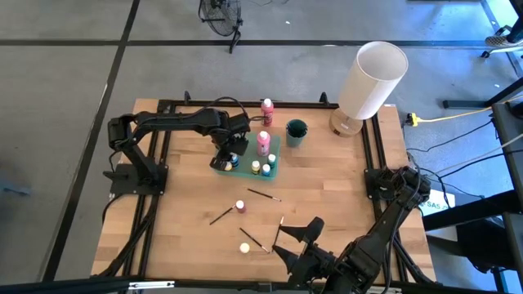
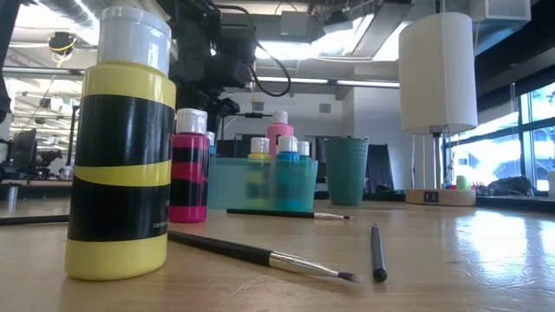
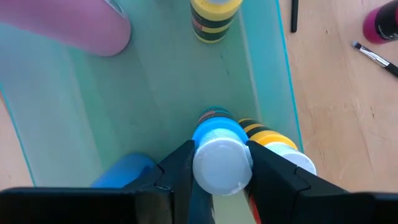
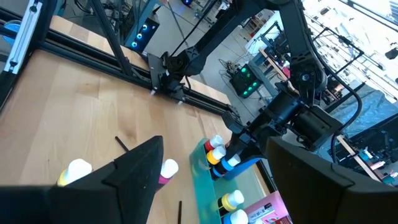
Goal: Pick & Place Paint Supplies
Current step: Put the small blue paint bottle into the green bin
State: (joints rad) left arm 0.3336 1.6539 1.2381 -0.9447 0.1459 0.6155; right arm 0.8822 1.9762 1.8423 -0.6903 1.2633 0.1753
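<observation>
The wooden table (image 1: 343, 188) carries a teal tray (image 1: 276, 154) near the back, a green cup (image 1: 296, 132) just beside it and a pink bottle (image 1: 267, 109) behind. A white lamp (image 1: 369, 82) stands at the back right. Nearer the front lie a red bottle (image 1: 240, 207), a yellow bottle (image 1: 244, 247) and four brushes (image 1: 264, 194).

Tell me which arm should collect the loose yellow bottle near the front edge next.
Right, probably. The right gripper is held open high above the front of the table. The left gripper is over the teal tray with its fingers either side of a blue bottle.
</observation>
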